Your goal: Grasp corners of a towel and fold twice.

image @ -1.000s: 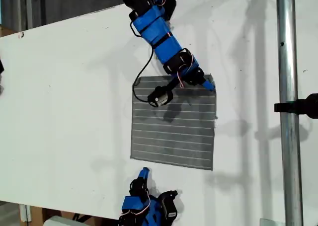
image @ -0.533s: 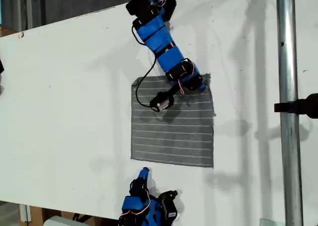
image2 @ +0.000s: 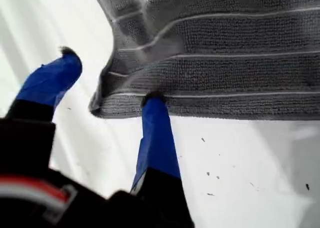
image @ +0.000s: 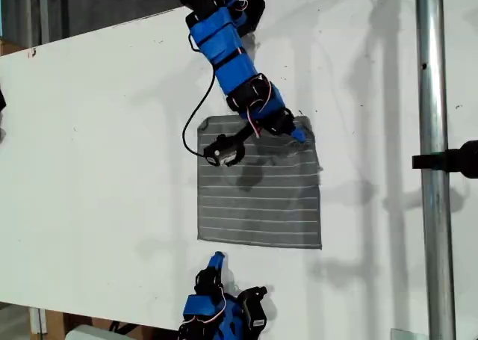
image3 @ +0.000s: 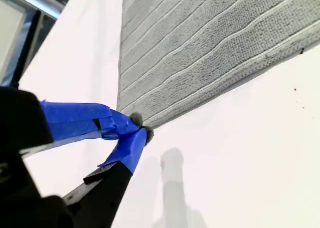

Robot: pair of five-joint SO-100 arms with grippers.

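My first gripper (image2: 107,82) agape at towel (image: 259,187) corner (image2: 100,105); fabric bunched.

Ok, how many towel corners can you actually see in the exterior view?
3 clear corners of the towel: upper left, lower left, lower right. The upper right one sits bunched at my first gripper, partly hidden.

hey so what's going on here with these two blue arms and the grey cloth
Two arms are starting to fold a grey striped towel that lies flat on a white table. My first gripper is at a far corner, towards the exterior view's upper right, jaws open with one fingertip against the hem, which is bunching up there. My second gripper sits shut at the near corner towards that view's lower left, just off the cloth. No fold has been made yet.
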